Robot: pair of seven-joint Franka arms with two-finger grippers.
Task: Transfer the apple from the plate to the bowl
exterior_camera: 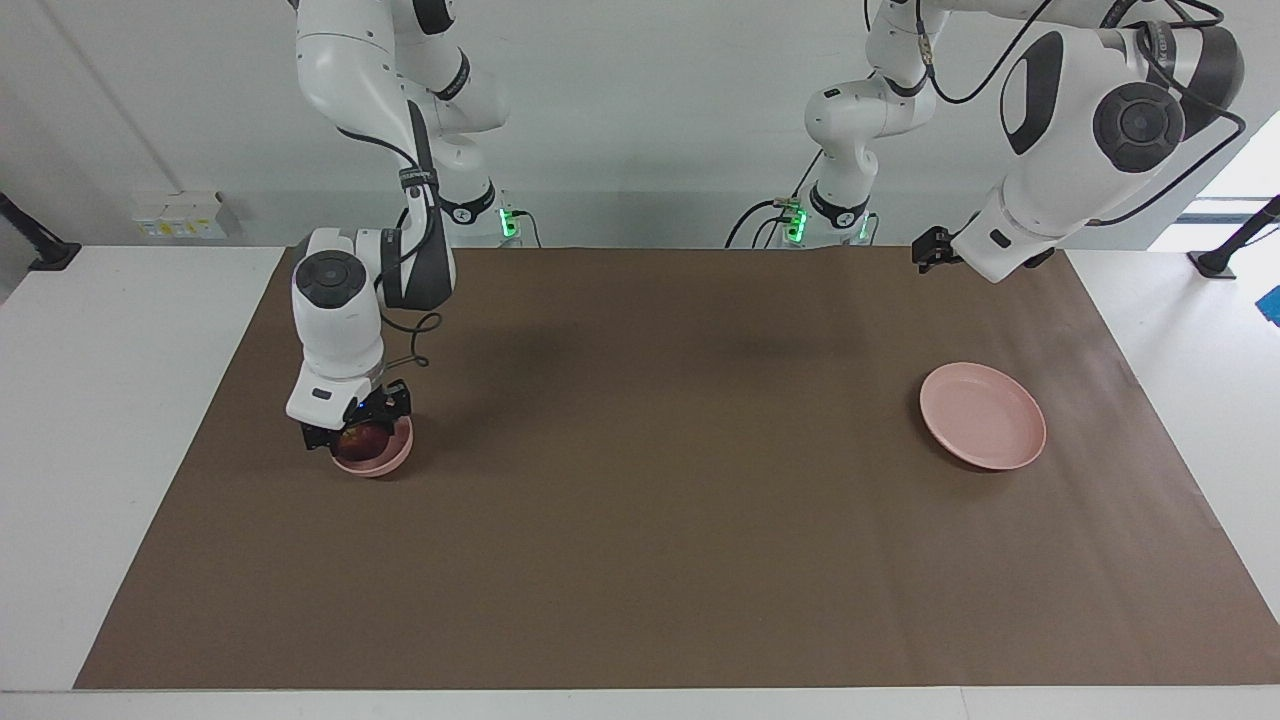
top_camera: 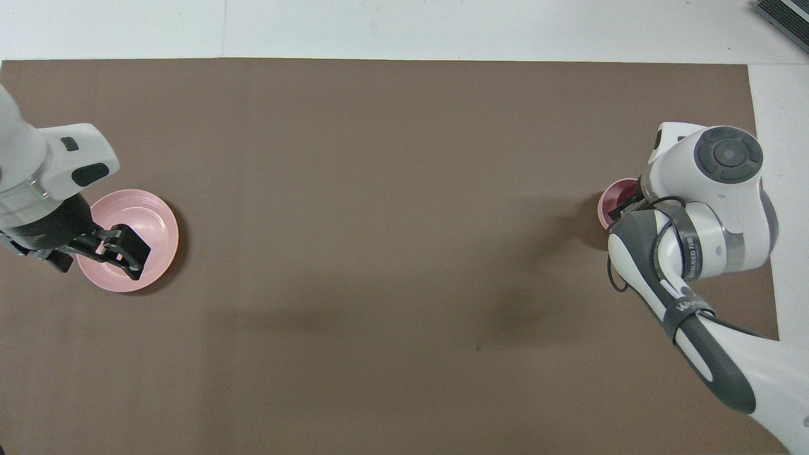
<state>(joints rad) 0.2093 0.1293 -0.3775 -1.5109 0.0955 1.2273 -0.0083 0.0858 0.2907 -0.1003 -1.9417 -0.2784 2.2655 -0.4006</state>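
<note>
The dark-red apple is down inside the small deep pink bowl at the right arm's end of the table. My right gripper reaches down into the bowl, its fingers on either side of the apple and shut on it. In the overhead view the right arm hides most of the bowl. The flat pink plate lies bare at the left arm's end and also shows in the overhead view. My left gripper is open and empty, raised high in the air, well clear of the plate.
A brown mat covers the table, with white tabletop around it. Cables and the arms' bases stand at the robots' edge.
</note>
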